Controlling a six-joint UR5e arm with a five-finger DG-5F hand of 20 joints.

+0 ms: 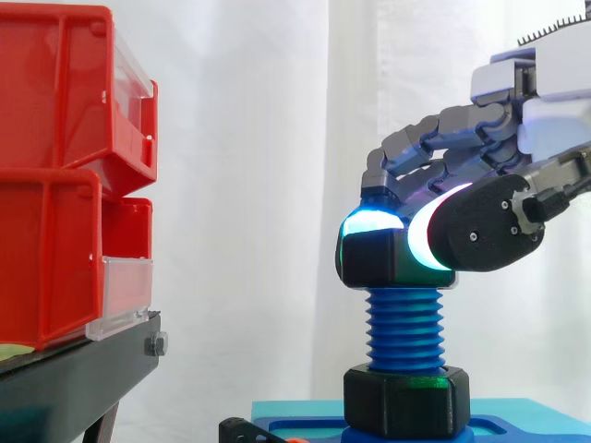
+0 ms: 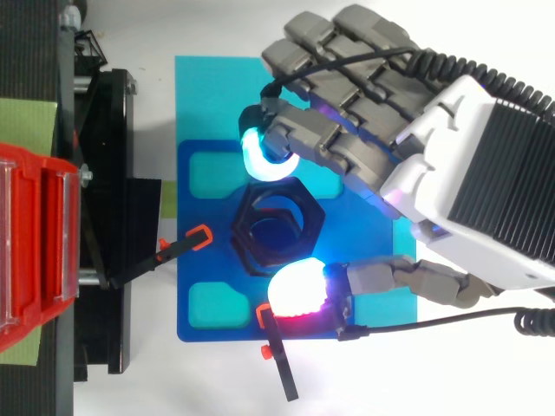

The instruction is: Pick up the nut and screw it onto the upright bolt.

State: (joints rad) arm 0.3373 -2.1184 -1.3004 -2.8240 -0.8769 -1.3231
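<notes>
As we look level across the work, the nut sits on the very top of the upright bolt, whose blue threads run bare below it down to a black hex collar at the foot. The hand reaches in from 3 o'clock, its fingers curled over and clamped on the nut. From above we see one cyan fingertip pressed against the nut at about its 12 o'clock and the white thumb pad touching it at about 5 o'clock, with the bolt's blue end visible through the nut's hole. The bolt stands on a blue base plate. We note the red bins stacked on the black stand well apart at 9 o'clock.
</notes>
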